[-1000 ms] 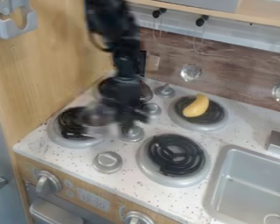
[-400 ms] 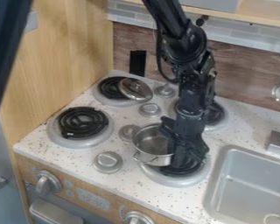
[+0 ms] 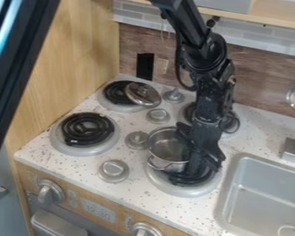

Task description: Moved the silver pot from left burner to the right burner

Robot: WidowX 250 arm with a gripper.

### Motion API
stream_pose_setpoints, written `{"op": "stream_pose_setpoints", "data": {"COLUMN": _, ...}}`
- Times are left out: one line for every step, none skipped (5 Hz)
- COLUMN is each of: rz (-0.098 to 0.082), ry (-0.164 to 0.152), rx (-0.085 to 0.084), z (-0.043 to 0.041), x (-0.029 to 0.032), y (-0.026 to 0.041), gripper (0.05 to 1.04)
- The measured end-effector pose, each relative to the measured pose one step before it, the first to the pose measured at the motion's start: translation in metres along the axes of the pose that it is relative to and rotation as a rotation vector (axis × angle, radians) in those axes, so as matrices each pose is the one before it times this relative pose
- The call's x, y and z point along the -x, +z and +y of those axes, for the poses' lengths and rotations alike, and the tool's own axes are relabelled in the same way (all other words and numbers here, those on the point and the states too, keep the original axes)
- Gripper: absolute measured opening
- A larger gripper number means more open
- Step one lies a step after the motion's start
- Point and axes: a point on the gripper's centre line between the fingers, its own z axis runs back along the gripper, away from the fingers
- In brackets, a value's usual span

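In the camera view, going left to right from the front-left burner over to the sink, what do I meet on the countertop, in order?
Front-left burner → round knob just left of the pot → silver pot → sink.

Near the centre of the frame, the pot is over the right burner, perhaps touching it. At left is the left burner; behind it, a lid lies on the rear burner. Lower right is the sink.
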Motion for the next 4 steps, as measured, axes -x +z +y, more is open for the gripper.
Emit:
{"op": "stream_pose_setpoints", "data": {"rz": 0.0096, "ry": 0.0318, "rx": -0.0010, "z": -0.00158, "x": 0.00565, "y": 0.00091, "gripper": 0.253}}
{"op": "stream_pose_setpoints", "data": {"rz": -0.0331, "ry": 0.1172, "rx": -0.0025, "z": 0.00699, "x": 0.00104, "y": 0.03573, "gripper": 0.525}}
{"op": "stream_pose_setpoints", "data": {"rz": -0.0636, "ry": 0.0788, "rx": 0.0103, "z": 0.00309, "x": 0.00218, "y": 0.03188, "gripper": 0.835}}
{"op": "stream_pose_setpoints", "data": {"rz": -0.0212, "ry": 0.0626, "rx": 0.0007, "z": 0.00548, "x": 0.00972, "y": 0.01116, "gripper": 1.022}}
